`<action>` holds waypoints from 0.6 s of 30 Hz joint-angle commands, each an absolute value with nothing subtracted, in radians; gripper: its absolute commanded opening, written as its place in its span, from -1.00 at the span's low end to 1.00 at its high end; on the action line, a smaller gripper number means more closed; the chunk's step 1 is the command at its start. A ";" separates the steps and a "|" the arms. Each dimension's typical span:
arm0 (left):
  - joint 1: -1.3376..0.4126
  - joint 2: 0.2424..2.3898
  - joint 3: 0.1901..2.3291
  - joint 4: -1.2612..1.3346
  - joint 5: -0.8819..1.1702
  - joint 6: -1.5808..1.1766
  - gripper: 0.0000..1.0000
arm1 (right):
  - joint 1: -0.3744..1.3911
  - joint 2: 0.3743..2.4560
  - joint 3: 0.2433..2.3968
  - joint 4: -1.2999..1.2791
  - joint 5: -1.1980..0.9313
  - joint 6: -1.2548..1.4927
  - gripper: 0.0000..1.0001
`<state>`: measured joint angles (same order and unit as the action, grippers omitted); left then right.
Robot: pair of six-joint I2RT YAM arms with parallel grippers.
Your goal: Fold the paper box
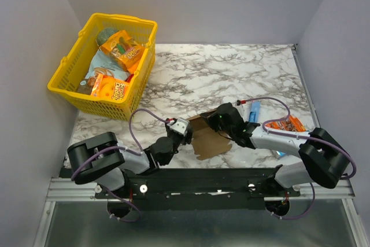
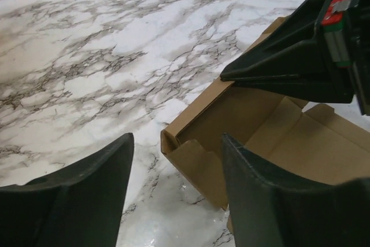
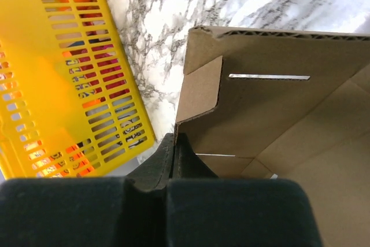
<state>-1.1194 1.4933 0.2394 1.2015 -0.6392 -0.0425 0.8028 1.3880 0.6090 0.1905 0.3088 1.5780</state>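
The paper box (image 1: 210, 138) is plain brown cardboard, partly folded, lying on the marble table near its front edge between my two arms. My right gripper (image 1: 217, 121) is shut on one raised side wall of the box; in the right wrist view its jaws (image 3: 176, 143) pinch the wall's edge (image 3: 196, 93). My left gripper (image 1: 180, 128) is open just left of the box; in the left wrist view the box's corner flap (image 2: 199, 163) lies between the fingers (image 2: 272, 201), untouched. The right gripper's body (image 2: 300, 56) hangs over the box there.
A yellow basket (image 1: 69, 79) with orange snack packets (image 1: 121, 50) stands at the back left, also in the right wrist view (image 3: 52, 79). An orange packet (image 1: 284, 124) and a slim blue packet (image 1: 255, 109) lie right of the box. Grey walls enclose the table.
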 commanded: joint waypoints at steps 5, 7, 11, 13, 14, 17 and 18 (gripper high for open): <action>-1.114 1.241 0.226 0.930 -0.485 -0.139 0.54 | 0.798 1.410 0.542 0.380 0.330 1.430 -0.99; -1.108 1.179 0.227 0.830 -0.463 -0.164 0.54 | 0.796 1.405 0.520 0.448 0.321 1.404 -0.99; -1.075 1.074 0.192 0.735 -0.378 -0.259 0.63 | 0.798 1.390 0.466 0.557 0.313 1.368 -0.99; -1.039 1.031 0.166 0.724 -0.315 -0.307 0.70 | 0.798 1.378 0.457 0.558 0.318 1.376 -0.99; -1.022 1.028 0.146 0.721 -0.301 -0.316 0.70 | 0.796 1.367 0.460 0.551 0.319 1.376 -0.99; -0.942 1.060 0.146 0.690 -0.259 -0.340 0.69 | 0.796 1.365 0.454 0.578 0.328 1.353 -0.99; -0.922 1.074 0.152 0.680 -0.236 -0.344 0.69 | 0.796 1.370 0.448 0.644 0.321 1.315 -0.99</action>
<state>-0.9981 1.0370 0.1570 0.7731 -0.3546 -0.2726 0.8028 1.3808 0.4728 0.5148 0.3027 1.4059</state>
